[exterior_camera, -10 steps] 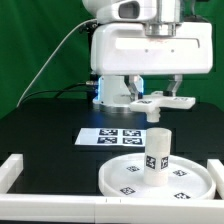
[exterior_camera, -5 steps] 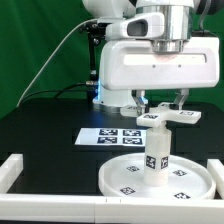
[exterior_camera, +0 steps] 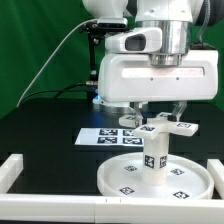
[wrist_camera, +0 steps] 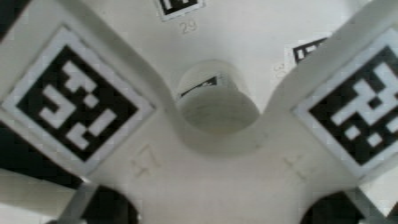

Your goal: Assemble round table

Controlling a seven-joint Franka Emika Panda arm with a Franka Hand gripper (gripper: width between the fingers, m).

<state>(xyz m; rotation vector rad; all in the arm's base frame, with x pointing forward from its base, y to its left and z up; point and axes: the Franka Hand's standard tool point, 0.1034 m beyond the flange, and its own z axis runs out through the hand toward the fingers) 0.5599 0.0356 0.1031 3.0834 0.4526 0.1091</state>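
The tabletop (exterior_camera: 40, 125) is matte black, and behind it a green curtain (exterior_camera: 35, 40) fills the back of the room, with a pale cable (exterior_camera: 55, 55) draped across it toward the arm's base. A low white border wall (exterior_camera: 20, 168) runs along the near edge. Inside that wall sits the large round disc (exterior_camera: 120, 178), rim up, dotted with small square tags. The short thick cylinder (exterior_camera: 156, 155) stands upright at the disc's centre. Just behind the disc, the marker board (exterior_camera: 105, 137) lies flat on the black surface. Directly above the cylinder, the gripper (exterior_camera: 160, 122) has its jaws clamped on the cross-shaped foot (exterior_camera: 160, 127), held level, on the cylinder's top. The wrist view shows the foot's white arms, large tags and the cylinder below, between the arms.
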